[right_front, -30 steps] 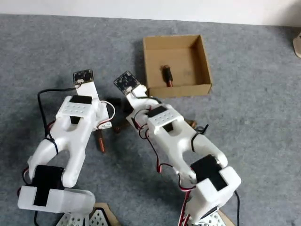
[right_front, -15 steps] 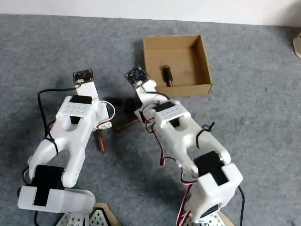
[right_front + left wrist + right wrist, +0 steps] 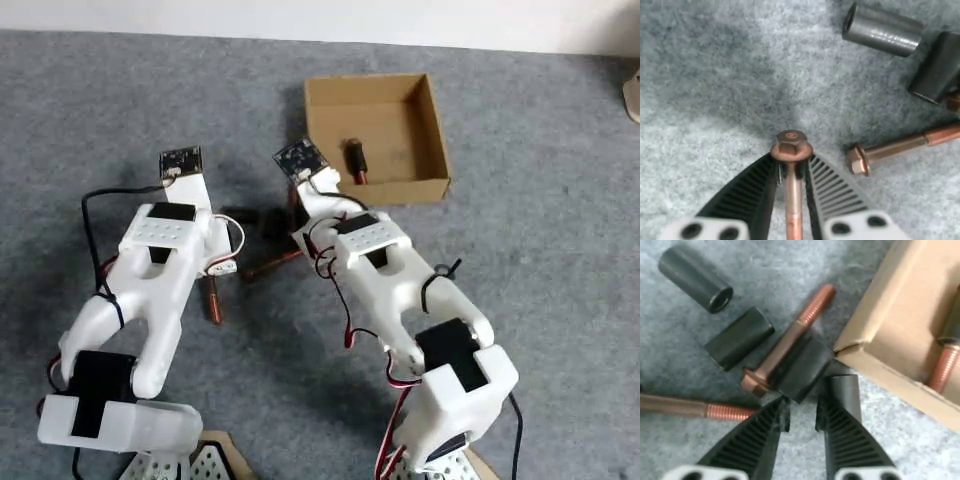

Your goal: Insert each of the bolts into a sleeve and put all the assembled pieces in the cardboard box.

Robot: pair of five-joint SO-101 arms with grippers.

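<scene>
The left gripper point(image 3: 792, 161) is clamped on the shank of a copper-coloured hex-head flanged bolt point(image 3: 791, 146), whose head sits just past the fingertips, so the step in hand is probably seating it in a sleeve. The likeliest target is the grey steel tubular sleeve point(image 3: 883, 29), which lies on its side on the grey carpeted table point(image 3: 715, 75), well ahead of the bolt head, with its bore set across the bolt's axis. To do this well, the bolt should be lined up with that bore before any push, and the sleeve needs bracing (a loose tube would likely roll away). The right gripper point(image 3: 801, 412) has its jaws slightly apart with nothing between them. It sits just short of a 2nd copper bolt point(image 3: 785, 342) lying against a short black sleeve point(image 3: 802, 371) beside the brown cardboard box point(image 3: 900, 385). Whether that bolt passes through the sleeve cannot be told. 1 assembled piece point(image 3: 355, 160) lies inside the box.
</scene>
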